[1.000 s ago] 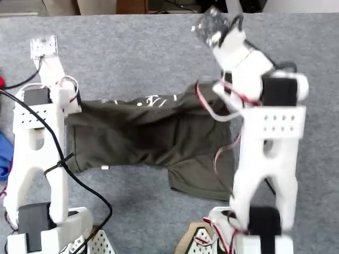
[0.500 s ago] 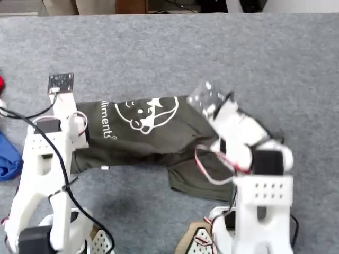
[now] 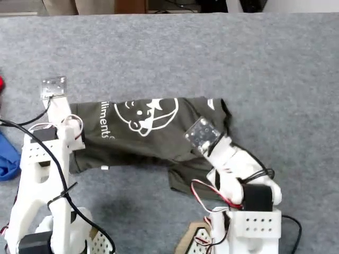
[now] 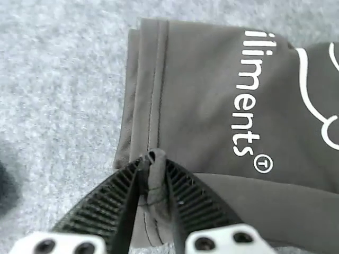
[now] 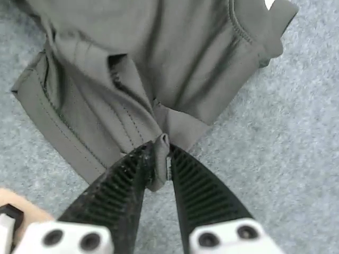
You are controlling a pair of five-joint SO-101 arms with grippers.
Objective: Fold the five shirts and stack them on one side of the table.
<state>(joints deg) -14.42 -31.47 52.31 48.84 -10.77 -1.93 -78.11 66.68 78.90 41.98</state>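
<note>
A dark olive shirt with white print lies across the middle of the grey table, folded lengthwise, print up. My left gripper is at the shirt's left end. In the left wrist view that gripper is shut on a pinch of the hem, beside the printed letters. My right gripper is low over the shirt's right part, near the sleeve. The right wrist view has it shut on a bunched fold of fabric, with the collar beyond.
A blue cloth lies at the table's left edge, with a small red object farther back. Open grey table stretches behind and to the right of the shirt. Both arm bases stand at the near edge.
Both arms drew back toward the near edge with the fabric in their grip. The shirt's far part folded over, and the white print now faces up. The right arm dropped much lower.
</note>
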